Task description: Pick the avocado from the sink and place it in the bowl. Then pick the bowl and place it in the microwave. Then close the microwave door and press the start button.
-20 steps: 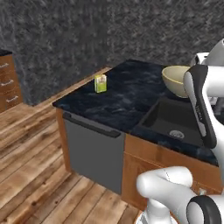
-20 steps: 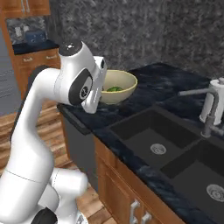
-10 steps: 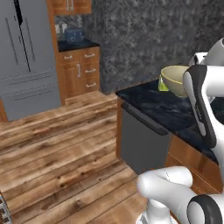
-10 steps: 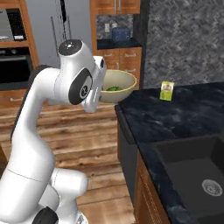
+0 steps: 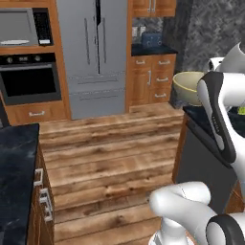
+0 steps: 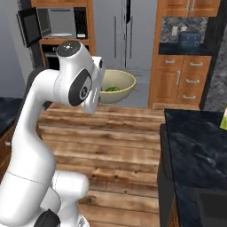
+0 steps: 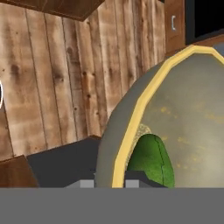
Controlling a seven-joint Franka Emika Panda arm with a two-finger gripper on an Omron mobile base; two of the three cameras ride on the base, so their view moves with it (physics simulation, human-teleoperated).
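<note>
Above the wood floor, hand [image 7: 117,178] clamped on the bowl [image 7: 183,113] rim, avocado [image 7: 151,159] inside

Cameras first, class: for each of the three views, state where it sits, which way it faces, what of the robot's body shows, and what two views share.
Left base view: on the base behind the arm's left, facing the refrigerator and oven; the arm rises at the lower right.
Right base view: behind the arm's right, facing the refrigerator; the arm rises at the lower left.
Hand view: on the hand, looking along the tool at the bowl's rim, with wood floor beyond.
Shared: the bowl holding the avocado in the right base and hand views.
</note>
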